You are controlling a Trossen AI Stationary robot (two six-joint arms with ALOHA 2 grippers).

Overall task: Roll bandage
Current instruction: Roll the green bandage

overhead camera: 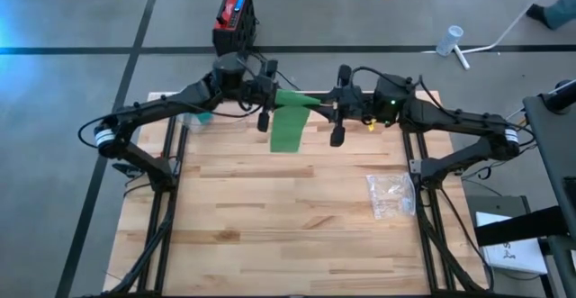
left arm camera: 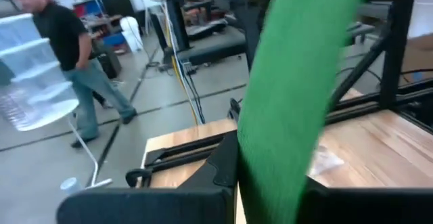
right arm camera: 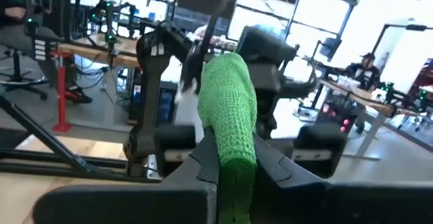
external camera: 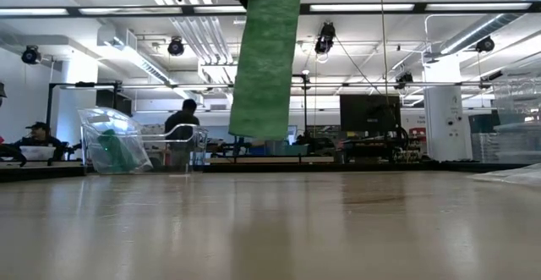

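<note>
A green bandage (overhead camera: 290, 122) hangs in the air over the far middle of the table, between my two grippers. Its upper part is bunched and runs level between them. A flat strip (external camera: 265, 60) hangs down from it, and its lower end (external camera: 258, 132) is clear of the table. My left gripper (overhead camera: 273, 96) comes from the left and is shut at the bandage's left upper end. My right gripper (right arm camera: 230, 158) faces it from the right, shut on the bunched part. My left gripper is shut on the strip (left arm camera: 277, 149) near its upper end, coming level from the table's left. One finger (left arm camera: 223, 164) shows beside the cloth, which hides the other. The strip hangs below, off the table. My right gripper pinches the bunched, gathered cloth (right arm camera: 233, 126) between its two fingers, level from the table's right. A hump of cloth (right arm camera: 226, 82) stands up past the fingertips toward my left gripper. The held part is lifted clear of the table.
A clear plastic bag (overhead camera: 391, 194) lies on the table's right side. A clear container with something teal inside (external camera: 114, 140) stands at the far left. A red and black box (overhead camera: 236, 14) sits on the floor beyond the far edge. People stand in the room behind.
</note>
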